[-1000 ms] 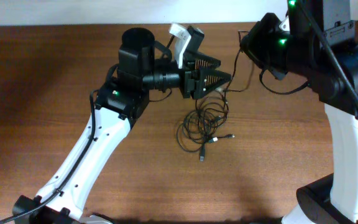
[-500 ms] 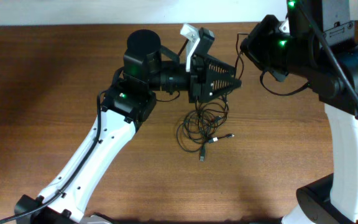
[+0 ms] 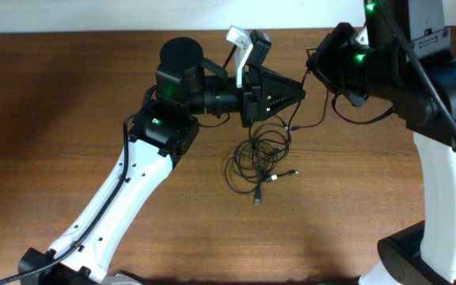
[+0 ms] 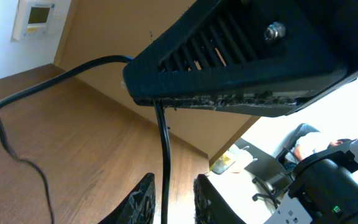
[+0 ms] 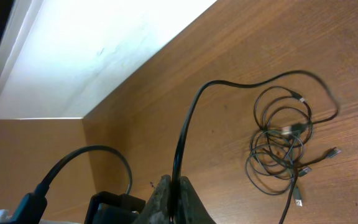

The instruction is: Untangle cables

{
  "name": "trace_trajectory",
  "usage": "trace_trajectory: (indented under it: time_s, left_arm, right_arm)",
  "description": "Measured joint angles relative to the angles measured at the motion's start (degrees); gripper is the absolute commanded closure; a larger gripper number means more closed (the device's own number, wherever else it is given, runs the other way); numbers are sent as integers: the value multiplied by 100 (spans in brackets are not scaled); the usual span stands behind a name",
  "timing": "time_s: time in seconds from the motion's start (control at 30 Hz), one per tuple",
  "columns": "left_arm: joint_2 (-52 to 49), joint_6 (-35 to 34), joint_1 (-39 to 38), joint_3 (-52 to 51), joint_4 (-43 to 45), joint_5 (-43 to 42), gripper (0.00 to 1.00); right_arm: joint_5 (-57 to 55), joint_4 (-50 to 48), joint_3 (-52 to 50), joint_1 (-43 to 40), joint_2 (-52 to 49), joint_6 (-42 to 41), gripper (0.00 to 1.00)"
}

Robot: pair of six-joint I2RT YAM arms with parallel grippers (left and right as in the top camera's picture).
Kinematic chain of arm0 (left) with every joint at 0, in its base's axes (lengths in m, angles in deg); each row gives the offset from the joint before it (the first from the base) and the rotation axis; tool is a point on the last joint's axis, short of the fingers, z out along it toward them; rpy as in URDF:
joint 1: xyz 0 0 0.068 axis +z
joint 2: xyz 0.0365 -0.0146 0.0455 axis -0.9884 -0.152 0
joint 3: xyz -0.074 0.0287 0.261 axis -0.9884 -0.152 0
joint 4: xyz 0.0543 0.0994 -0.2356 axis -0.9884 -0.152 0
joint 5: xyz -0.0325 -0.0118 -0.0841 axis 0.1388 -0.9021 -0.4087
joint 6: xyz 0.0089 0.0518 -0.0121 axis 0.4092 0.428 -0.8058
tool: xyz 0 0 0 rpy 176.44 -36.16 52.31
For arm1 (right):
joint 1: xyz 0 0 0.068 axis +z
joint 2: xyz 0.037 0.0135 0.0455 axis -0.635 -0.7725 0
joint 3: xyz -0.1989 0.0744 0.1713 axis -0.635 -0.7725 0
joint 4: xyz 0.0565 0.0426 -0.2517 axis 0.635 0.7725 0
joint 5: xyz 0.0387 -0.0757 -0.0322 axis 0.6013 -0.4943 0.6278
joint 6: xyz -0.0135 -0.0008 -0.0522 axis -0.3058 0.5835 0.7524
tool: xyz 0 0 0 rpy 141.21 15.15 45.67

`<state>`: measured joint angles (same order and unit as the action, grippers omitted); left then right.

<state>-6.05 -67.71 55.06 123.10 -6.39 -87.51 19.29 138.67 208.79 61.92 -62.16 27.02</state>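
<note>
The cables [image 3: 258, 158] lie as one loose black coil on the brown table, with plug ends trailing at its lower right; the right wrist view shows the coil [image 5: 281, 146] too. One strand [image 3: 291, 123] rises from it to my right gripper [image 3: 315, 62], which is shut on that strand [image 5: 185, 124] between its fingertips [image 5: 176, 190]. My left gripper [image 3: 301, 93] points right, just below the right one. The same strand [image 4: 165, 149] runs straight down between the left gripper's [image 4: 173, 182] jaws, which stand narrowly apart with a small gap on each side of it.
The right gripper's ribbed black finger [image 4: 241, 62] hangs close above the left gripper. The table's back edge meets a white wall [image 3: 93, 12] just behind both grippers. The white left arm [image 3: 117, 198] crosses the table's left half; the right arm's base [image 3: 442, 206] stands at the right.
My left gripper has moved right, up close to the right gripper, and its jaws have narrowed around the raised strand. The right arm and the coil have stayed put.
</note>
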Motion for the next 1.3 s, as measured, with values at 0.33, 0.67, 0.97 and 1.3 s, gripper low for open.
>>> trace_trajectory:
  time_s: [0.33, 0.67, 0.97, 1.3]
  left_arm:
    - [0, 2, -155, 0, -313, -11, 80]
    - [0, 50, -214, 0, -531, 153, 82]
    - [0, 70, -214, 0, -684, 197, 90]
    - [0, 107, -214, 0, -909, 625, 100]
  right_arm:
    - [109, -87, 0, 0, 0, -2, 96]
    - [107, -85, 0, 0, 0, -2, 96]
    - [59, -96, 0, 0, 0, 0, 96]
    - [-597, 46, 0, -22, 0, -24, 34]
